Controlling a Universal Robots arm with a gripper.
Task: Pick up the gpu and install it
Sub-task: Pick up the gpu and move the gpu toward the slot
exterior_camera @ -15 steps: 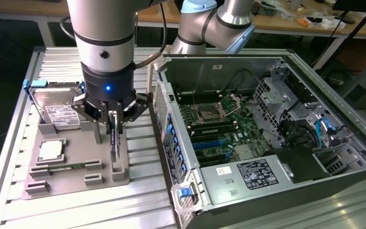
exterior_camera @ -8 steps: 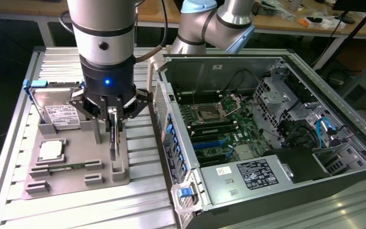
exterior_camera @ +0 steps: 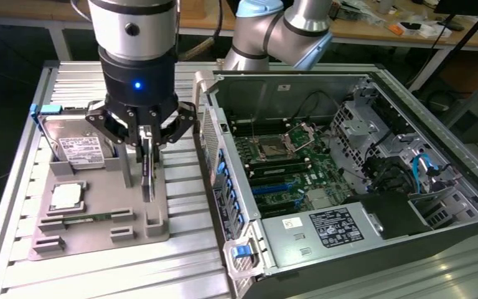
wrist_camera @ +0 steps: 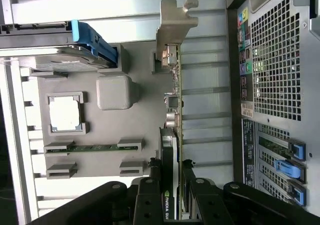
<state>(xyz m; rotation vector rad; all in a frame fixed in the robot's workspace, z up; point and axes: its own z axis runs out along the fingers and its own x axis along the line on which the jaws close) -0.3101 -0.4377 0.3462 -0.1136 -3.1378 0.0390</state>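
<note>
gripper [exterior_camera: 145, 138]: black linked-finger tool, jaws half closed, clamped on the gpu [exterior_camera: 147, 171].
gpu: thin dark flat card with silver metal end bracket [wrist_camera: 175, 27], standing on edge, straight beneath the tool.
grey plastic tray [exterior_camera: 106, 187]: directly under the tool.
open black computer case [exterior_camera: 281, 93]: just beside the tool, on the exterior view's right.

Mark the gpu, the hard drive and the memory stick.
gpu [exterior_camera: 147, 180], exterior view, card's exposed lower edge.
hard drive [exterior_camera: 79, 148], exterior view, its white label.
memory stick [wrist_camera: 92, 147], wrist view, middle of the green board.
</note>
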